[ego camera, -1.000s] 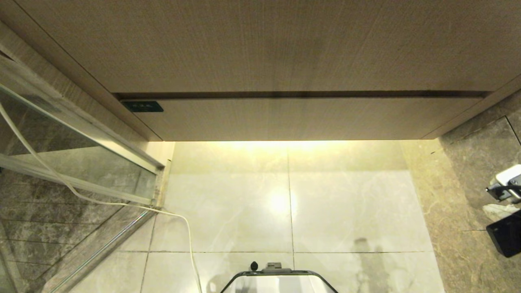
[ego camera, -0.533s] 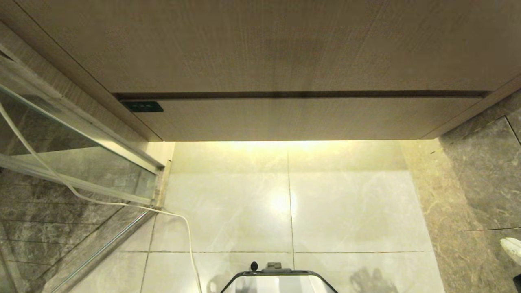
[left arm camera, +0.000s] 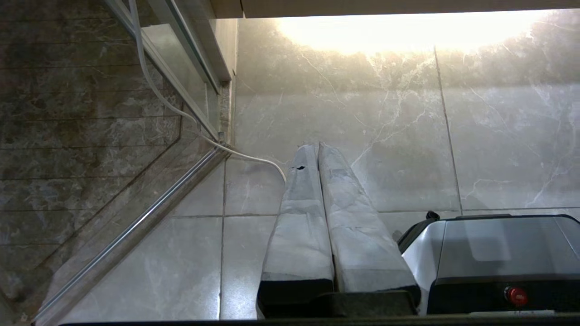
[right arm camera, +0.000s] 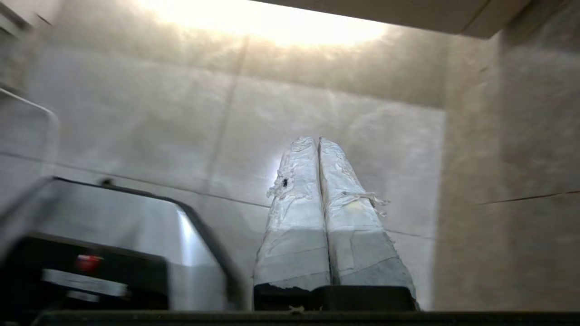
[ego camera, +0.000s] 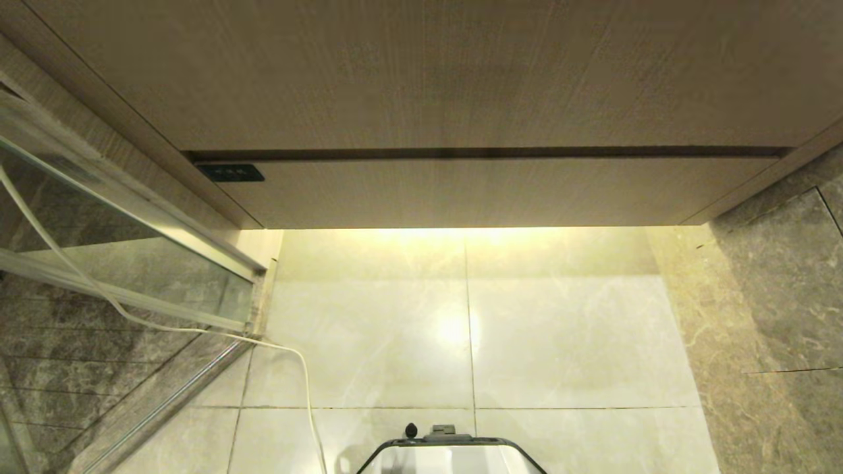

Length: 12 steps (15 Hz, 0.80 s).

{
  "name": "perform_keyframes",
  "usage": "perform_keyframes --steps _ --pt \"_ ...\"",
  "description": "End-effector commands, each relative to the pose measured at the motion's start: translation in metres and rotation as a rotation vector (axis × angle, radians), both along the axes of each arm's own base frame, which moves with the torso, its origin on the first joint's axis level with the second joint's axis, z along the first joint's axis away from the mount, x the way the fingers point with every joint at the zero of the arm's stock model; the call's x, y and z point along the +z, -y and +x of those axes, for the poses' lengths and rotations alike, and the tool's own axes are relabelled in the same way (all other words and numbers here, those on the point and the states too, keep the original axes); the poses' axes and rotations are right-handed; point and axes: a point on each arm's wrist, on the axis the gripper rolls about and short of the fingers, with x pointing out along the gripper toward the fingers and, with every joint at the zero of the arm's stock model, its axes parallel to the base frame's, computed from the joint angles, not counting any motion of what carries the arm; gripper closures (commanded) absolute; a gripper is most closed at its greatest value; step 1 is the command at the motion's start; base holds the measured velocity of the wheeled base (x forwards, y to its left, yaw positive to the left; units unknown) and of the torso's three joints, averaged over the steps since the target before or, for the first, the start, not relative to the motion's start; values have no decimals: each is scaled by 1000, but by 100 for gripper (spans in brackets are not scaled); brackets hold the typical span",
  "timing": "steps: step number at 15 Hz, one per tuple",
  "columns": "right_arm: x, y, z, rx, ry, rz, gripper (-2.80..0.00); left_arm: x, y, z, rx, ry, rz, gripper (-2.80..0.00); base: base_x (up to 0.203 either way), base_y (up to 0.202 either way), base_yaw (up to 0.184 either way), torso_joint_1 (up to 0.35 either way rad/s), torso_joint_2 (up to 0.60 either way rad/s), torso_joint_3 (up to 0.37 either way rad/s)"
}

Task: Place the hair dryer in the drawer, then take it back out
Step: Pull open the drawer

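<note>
The drawer is the low, wide wood-grain front under the taller panel; it is pushed in flush. The hair dryer is out of view in every frame. Neither arm shows in the head view. In the left wrist view my left gripper hangs over the pale floor tiles beside the base, its wrapped fingers pressed together and empty. My right gripper hangs the same way on the other side of the base, shut with nothing between its fingers.
A glass shower door with a metal track stands on the left, and a white cable trails across the floor from it. Dark marble wall closes the right. My base is at the bottom. A dark plate sits by the drawer's left end.
My right gripper, seen at the right edge of the head view a second ago, has risen and moved sideways out of that view. The drawer has stayed as it was.
</note>
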Motion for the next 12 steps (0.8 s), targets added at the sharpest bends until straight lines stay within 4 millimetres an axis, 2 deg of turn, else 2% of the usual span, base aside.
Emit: perform_keyframes --steps 1,12 --pt "-20 2 -13 48 98 97 0 0 0 0 1 -2 0 0 0 0 0 0 0 0" --pt "-20 2 -13 46 96 126 0 0 0 0 1 0 0 0 0 0 0 0 0 0"
